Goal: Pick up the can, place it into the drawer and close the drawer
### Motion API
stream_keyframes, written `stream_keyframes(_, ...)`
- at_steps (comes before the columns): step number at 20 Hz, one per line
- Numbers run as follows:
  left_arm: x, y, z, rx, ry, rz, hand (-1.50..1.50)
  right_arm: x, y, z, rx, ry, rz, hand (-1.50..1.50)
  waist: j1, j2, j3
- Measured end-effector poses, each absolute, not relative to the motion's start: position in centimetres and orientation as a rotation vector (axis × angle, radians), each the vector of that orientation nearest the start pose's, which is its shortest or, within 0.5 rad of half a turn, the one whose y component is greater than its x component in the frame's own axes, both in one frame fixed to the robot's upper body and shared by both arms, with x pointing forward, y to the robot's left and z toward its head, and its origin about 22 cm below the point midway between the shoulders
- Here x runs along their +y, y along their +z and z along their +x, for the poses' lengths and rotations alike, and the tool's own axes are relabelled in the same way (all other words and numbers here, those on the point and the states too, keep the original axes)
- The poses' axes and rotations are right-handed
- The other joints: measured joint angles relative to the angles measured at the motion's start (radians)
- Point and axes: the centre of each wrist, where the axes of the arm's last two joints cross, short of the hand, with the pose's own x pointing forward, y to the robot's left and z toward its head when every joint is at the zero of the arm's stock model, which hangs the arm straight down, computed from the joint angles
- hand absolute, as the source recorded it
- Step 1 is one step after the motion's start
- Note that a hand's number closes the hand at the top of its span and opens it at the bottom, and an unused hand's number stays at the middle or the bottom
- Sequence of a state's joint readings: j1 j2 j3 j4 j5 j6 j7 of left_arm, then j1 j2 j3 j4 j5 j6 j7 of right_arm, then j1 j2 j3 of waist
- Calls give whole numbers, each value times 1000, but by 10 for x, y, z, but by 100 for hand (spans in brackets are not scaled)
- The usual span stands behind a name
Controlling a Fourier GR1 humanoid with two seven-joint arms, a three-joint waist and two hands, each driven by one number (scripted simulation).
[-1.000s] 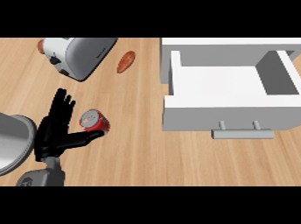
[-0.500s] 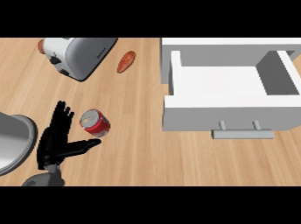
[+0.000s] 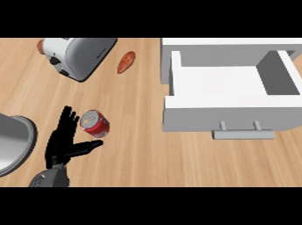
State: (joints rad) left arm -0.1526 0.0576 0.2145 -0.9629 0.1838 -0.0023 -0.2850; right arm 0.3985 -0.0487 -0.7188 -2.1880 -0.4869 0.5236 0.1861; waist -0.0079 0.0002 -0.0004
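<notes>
Can (image 3: 95, 124) stands on wooden counter (image 3: 147, 154), red w/ silver top, tilted a bit toward upper left, well left of drawer (image 3: 235, 90). Left hand (image 3: 64, 143) just beside it on its left side: fingers straight and spread, pointing up-view, thumb stuck out to the right under the can; can't tell if it touches, nothing curled round it. Drawer white, pulled open, handle (image 3: 243, 133) at front. Toaster (image 3: 76, 55) upper left, orange-red item (image 3: 126, 62) next to it. Metal pot (image 3: 5, 143) at left edge.
</notes>
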Motion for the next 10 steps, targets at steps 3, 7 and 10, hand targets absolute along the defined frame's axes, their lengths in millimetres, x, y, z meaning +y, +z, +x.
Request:
stream_keyframes(3,274,-111,253,-1401,297,33,-150,-383,109,64,-1780,-95,-186,-150,-1,0,0)
stream_keyframes(7,268,-117,265,-1393,307,13,-150,-382,114,64,-1780,-98,-192,-150,-2,0,0)
stream_keyframes(10,263,-122,267,-1397,322,-4,-150,-385,113,67,-1782,-105,-197,-150,-1,0,0)
